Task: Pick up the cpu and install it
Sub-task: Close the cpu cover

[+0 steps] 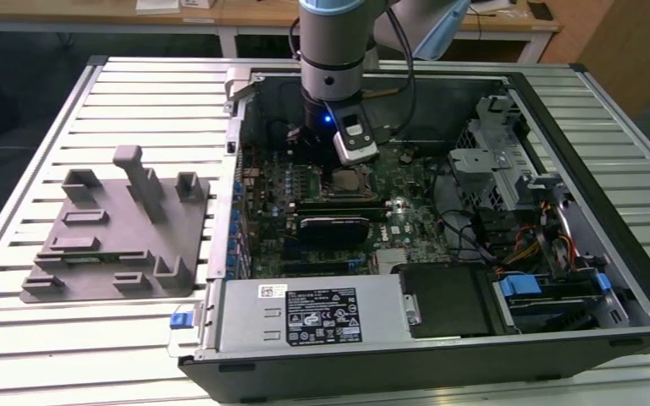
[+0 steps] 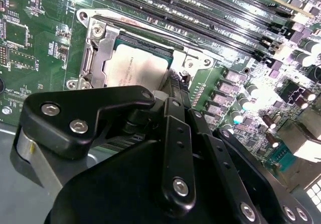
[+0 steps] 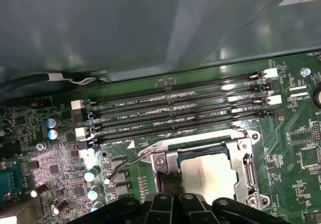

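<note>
The cpu (image 1: pixel 351 179) lies flat in the motherboard socket inside the open computer case, its silver top (image 2: pixel 138 66) facing up. A metal socket frame (image 3: pixel 247 156) surrounds the cpu (image 3: pixel 208 176), and a thin wire lever (image 3: pixel 125 166) sticks out beside it. My gripper (image 1: pixel 348 165) hangs straight down over the socket. In both wrist views the black fingers (image 3: pixel 170 184) sit close together at the socket's edge, beside the chip rather than around it. The gripper (image 2: pixel 176 86) looks shut with nothing between its fingers.
Long memory slots (image 3: pixel 175 113) run beside the socket, with upright capacitors (image 3: pixel 92 176) near the lever. The case wall (image 1: pixel 240 127), a drive cage (image 1: pixel 506 169) and a power supply (image 1: pixel 302 313) enclose the board. A grey fixture block (image 1: pixel 116 233) stands on the slatted table at the exterior view's left.
</note>
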Available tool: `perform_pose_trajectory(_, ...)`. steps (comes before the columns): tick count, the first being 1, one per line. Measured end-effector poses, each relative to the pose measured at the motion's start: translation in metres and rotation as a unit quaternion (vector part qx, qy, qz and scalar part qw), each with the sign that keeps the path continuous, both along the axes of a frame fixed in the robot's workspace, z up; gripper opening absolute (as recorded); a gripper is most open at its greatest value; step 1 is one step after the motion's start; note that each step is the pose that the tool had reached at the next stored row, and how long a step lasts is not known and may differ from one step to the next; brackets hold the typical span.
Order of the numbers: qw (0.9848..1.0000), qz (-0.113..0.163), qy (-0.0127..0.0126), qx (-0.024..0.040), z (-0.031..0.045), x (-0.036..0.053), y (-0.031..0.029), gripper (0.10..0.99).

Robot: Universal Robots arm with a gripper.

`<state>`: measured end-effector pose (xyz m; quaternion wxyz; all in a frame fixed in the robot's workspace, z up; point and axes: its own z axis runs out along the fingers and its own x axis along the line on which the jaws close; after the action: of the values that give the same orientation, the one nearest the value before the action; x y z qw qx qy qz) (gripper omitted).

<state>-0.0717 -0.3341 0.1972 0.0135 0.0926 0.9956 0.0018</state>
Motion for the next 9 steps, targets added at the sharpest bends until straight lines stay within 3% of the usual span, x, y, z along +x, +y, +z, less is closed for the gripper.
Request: perform_pose_trajectory(9, 1.0, 0.0, 0.0, 0.0001, -0.0002, 0.0031, 0.0, 0.11)
